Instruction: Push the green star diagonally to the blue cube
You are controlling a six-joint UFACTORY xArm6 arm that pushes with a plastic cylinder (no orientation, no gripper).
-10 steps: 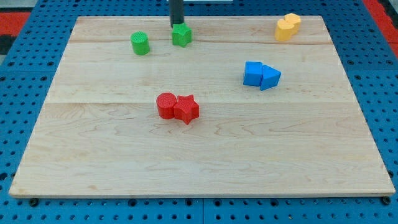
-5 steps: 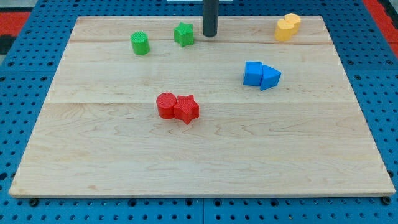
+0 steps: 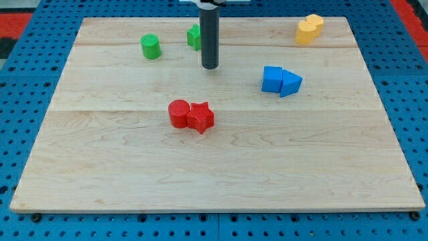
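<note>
Sitting near the view's top edge of the board, the green star is partly hidden: the dark rod crosses in front of its right side, so only its left part shows and its shape is hard to make out. My tip rests on the wood below and a little to the right of the star, between it and the blue cube, and it seems not to touch any block. This arm has no pincer, only the rod, so nothing opens, closes or grips. The arm above the rod is cut off by the view's top edge.

The blue cube lies to the view's right of the middle, and a blue wedge-like block touches its right side. A green cylinder stands to the left of the star, apart from it. In the middle, a red cylinder and a red star touch each other. At the top right, two yellow blocks are pressed together; their shapes are unclear.

The wooden board is pale, made of joined planks, and lies on a blue perforated panel. Red areas show in both upper corners.
</note>
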